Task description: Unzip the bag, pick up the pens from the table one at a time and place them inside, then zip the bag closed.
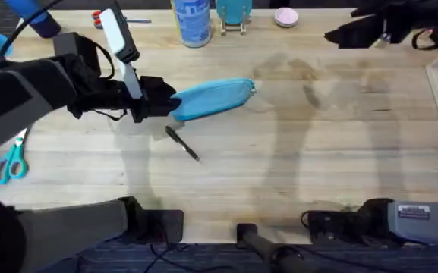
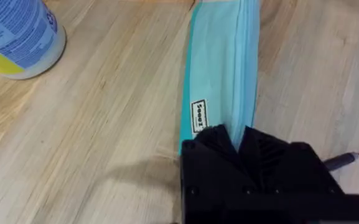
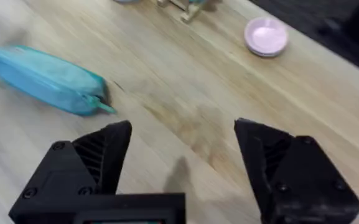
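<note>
My left tool (image 1: 160, 98) sits at the near end of the bag (image 1: 212, 98), its fingers (image 2: 216, 146) pressed together on the fabric there, pinching the bag's end along the zipper line; the rest of the turquoise bag stretches away from that tool across the desk (image 1: 294, 167), with a small label (image 2: 199, 116) just ahead of my fingertips; one dark pen (image 1: 182, 142) lies on the desk just beside that tool, on the side toward my bases, apart from the bag; a blue-and-white container (image 2: 17, 34) stands well off to one side of the bag. My right tool (image 3: 182, 168) is spread wide and holds nothing, hovering over bare wood; the bag's far end, with its zipper pull (image 3: 104, 104), lies ahead of it, not touching; a pink dish (image 3: 265, 36) rests farther ahead.
</note>
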`<action>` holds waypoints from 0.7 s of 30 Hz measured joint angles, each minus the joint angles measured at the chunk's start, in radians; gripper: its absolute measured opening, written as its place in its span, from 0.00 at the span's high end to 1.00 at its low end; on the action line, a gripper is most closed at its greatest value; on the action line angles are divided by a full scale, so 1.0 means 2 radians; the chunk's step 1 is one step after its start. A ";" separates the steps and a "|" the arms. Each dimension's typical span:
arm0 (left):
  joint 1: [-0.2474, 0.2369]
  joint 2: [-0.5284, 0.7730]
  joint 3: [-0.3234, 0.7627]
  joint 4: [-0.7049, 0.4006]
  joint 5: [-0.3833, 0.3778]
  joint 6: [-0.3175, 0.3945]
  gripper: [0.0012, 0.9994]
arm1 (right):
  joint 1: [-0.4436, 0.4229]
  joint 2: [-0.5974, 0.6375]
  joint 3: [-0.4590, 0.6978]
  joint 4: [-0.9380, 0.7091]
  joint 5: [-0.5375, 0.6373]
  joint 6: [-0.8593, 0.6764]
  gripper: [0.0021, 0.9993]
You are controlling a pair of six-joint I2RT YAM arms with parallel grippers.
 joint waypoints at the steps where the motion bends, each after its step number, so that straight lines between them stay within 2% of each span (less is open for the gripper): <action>1: 0.000 0.000 0.000 0.000 0.000 0.000 0.96 | -0.014 0.012 0.000 0.000 -0.029 -0.002 0.00; 5: 0.000 0.000 0.000 0.000 0.000 0.000 0.96 | -0.044 0.054 0.000 -0.001 -0.125 -0.025 0.00; 9: 0.000 0.000 0.000 0.000 0.000 0.000 0.96 | -0.046 0.090 0.000 -0.006 -0.196 -0.066 0.00; 15: 0.000 0.000 0.000 0.000 0.000 0.000 0.96 | -0.038 0.127 0.000 -0.010 -0.260 -0.127 0.00; 21: 0.000 0.000 0.000 0.000 0.000 0.000 0.96 | -0.021 0.136 0.000 -0.038 -0.295 -0.203 0.00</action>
